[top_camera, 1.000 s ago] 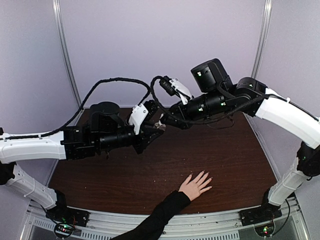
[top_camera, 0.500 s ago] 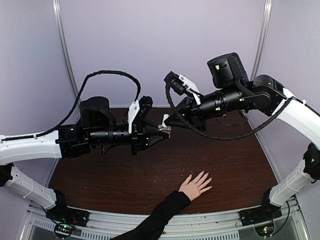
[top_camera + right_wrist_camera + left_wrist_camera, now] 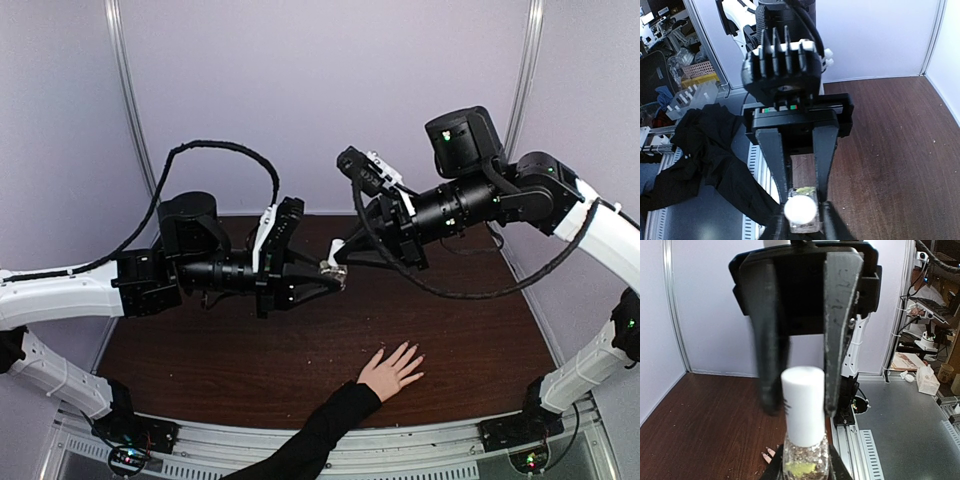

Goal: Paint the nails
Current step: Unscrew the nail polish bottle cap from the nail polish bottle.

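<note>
Lying flat on the dark wooden table (image 3: 480, 320), nearest the arm bases, a light-skinned human hand in a black sleeve (image 3: 390, 373) spreads its five fingers. The tiny pale nails (image 3: 414, 351) at their tips show no polish that I can make out. The hand has not shifted over the last second.

Above and beyond the hand, slightly to its left, the left tool (image 3: 322, 276) is clamped on a small clear glass bottle (image 3: 805, 462) with pale flecks and a yellowish patch inside. It holds the bottle in the air, well clear of the hand, with the tall white cap (image 3: 800, 210) pointing away from its own wrist.

A second ago the bottle sat further to the left of the hand. Since then the left arm has stretched out and carried it closer to the line straight beyond the hand, while the right arm has drawn back and squared up, so the two tools now meet head-on.

Just beyond the bottle, the right tool (image 3: 340, 257) has its two black fingers on either side of the cap. One seems to lie against it and the other is blurred, so I cannot tell whether they already pinch it.

This looks like the cap-opening step. The painting has probably not begun, since the brush has yet to come out and travel down to the hand.
</note>
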Robot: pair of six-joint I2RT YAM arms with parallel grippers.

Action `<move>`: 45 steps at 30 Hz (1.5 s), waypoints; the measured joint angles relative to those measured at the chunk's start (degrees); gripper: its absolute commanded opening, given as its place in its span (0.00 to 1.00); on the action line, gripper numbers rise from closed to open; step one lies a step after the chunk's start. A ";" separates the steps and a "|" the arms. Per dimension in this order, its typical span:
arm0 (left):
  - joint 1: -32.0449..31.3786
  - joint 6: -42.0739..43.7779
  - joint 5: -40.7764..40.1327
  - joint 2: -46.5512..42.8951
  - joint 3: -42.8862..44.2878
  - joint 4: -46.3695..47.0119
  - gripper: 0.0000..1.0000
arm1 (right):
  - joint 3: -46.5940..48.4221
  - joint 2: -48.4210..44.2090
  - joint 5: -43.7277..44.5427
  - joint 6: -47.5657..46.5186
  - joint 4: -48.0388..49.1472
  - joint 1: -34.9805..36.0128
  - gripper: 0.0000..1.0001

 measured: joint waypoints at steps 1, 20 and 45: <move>-0.02 0.02 0.31 0.00 0.02 0.00 0.00 | -0.02 0.00 -0.02 0.13 0.26 0.00 0.52; -0.94 1.31 -16.13 0.00 0.04 -3.30 0.00 | 0.00 0.02 9.88 11.15 2.19 -0.09 0.60; -0.98 0.94 -34.93 4.20 1.03 -3.02 0.00 | 0.31 5.92 26.71 26.51 5.68 -0.11 0.37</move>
